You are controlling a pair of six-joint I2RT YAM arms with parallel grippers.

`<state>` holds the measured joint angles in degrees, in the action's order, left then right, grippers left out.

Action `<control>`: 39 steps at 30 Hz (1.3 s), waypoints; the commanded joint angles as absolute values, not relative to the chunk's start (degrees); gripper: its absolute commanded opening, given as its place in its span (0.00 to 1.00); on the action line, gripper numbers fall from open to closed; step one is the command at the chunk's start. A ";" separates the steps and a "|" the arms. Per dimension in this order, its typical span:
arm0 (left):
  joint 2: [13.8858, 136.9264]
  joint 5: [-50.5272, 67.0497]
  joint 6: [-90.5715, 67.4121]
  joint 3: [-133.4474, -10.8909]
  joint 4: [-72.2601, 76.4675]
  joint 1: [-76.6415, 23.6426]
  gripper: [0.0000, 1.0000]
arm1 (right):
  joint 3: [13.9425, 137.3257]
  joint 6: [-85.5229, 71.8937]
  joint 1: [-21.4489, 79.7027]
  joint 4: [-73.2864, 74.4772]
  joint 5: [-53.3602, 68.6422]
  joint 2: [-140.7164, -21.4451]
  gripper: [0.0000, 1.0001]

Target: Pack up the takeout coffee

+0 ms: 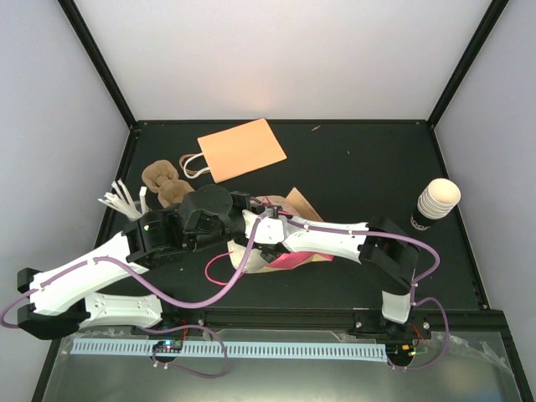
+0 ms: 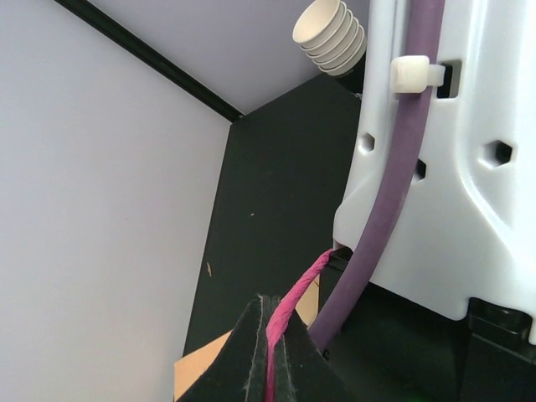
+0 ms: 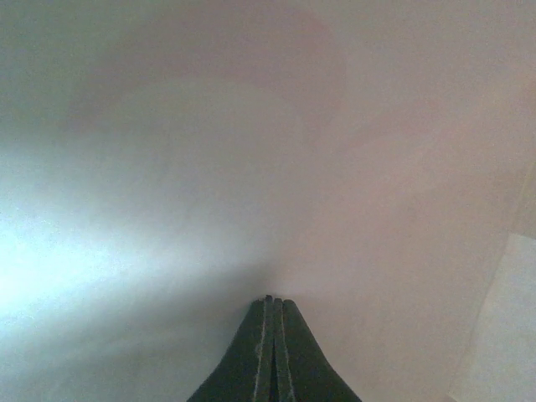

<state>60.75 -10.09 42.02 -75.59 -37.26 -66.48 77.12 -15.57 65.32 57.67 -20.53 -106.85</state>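
Left gripper (image 2: 270,316) is pinched shut on a pink handle (image 2: 293,293); right gripper (image 3: 270,300) is closed, apparently empty. On the bench (image 1: 352,159), a brown bag (image 1: 300,203) lies centre and the takeout coffee (image 1: 437,203) stands at the right edge, well apart. Judged bag-opening stage; the right arm must next fetch it.

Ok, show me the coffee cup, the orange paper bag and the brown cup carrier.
coffee cup (image 1: 435,203), top view, on its ribbed white side.
orange paper bag (image 1: 243,149), top view, on the middle of its flat face.
brown cup carrier (image 1: 165,182), top view, on its moulded top.
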 commanded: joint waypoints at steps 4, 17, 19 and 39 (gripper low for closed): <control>56.30 -11.56 42.01 -76.21 -32.90 -66.71 0.02 | 77.79 -18.19 63.78 53.49 -14.75 -104.68 0.01; 58.69 -11.88 43.11 -74.83 -30.39 -66.69 0.02 | 83.91 -16.52 69.89 62.64 -42.40 -106.08 0.01; 59.84 -11.71 43.47 -75.41 -30.44 -66.69 0.02 | 84.69 -16.39 71.72 63.54 -45.49 -106.40 0.01; 60.88 -12.10 40.56 -81.61 -40.17 -66.66 0.02 | 87.99 -34.02 64.08 82.70 -58.63 -114.01 0.02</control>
<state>61.98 -10.55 42.11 -77.87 -37.67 -66.57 87.22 -29.85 66.57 79.90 -56.51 -113.62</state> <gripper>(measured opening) 0.022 0.026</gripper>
